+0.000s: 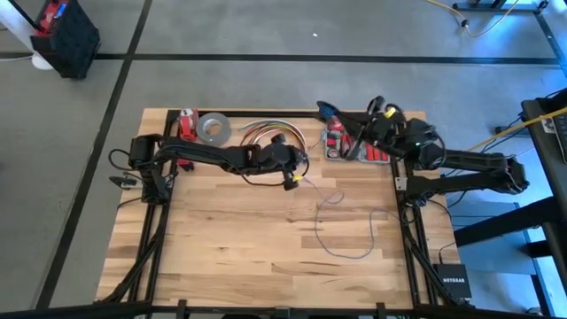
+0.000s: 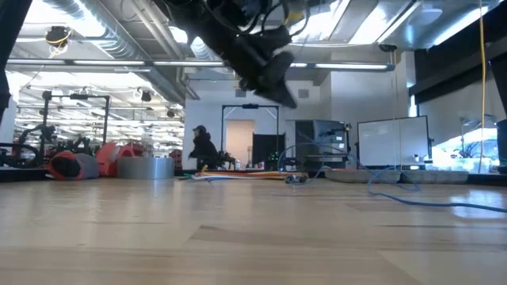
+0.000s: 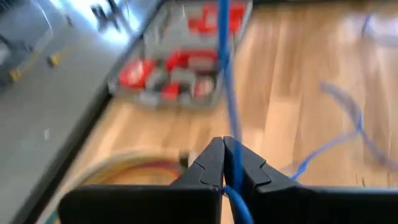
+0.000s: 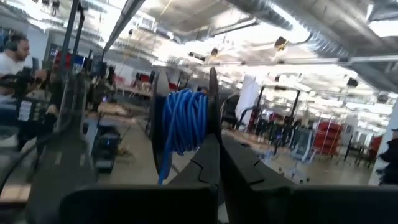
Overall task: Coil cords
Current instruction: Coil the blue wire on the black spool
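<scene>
Left wrist view showed the left gripper (image 3: 224, 163) pinched shut on the cord (image 3: 225, 74), which ran ahead from its jaws; the right gripper (image 4: 214, 165) clamped a spool (image 4: 183, 121) wound with cord.

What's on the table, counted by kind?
Blue cord: 1
Tape roll: 1
Tool case: 1
Bundle of coloured cables: 1
Red item by the tape: 1
Total: 5
</scene>
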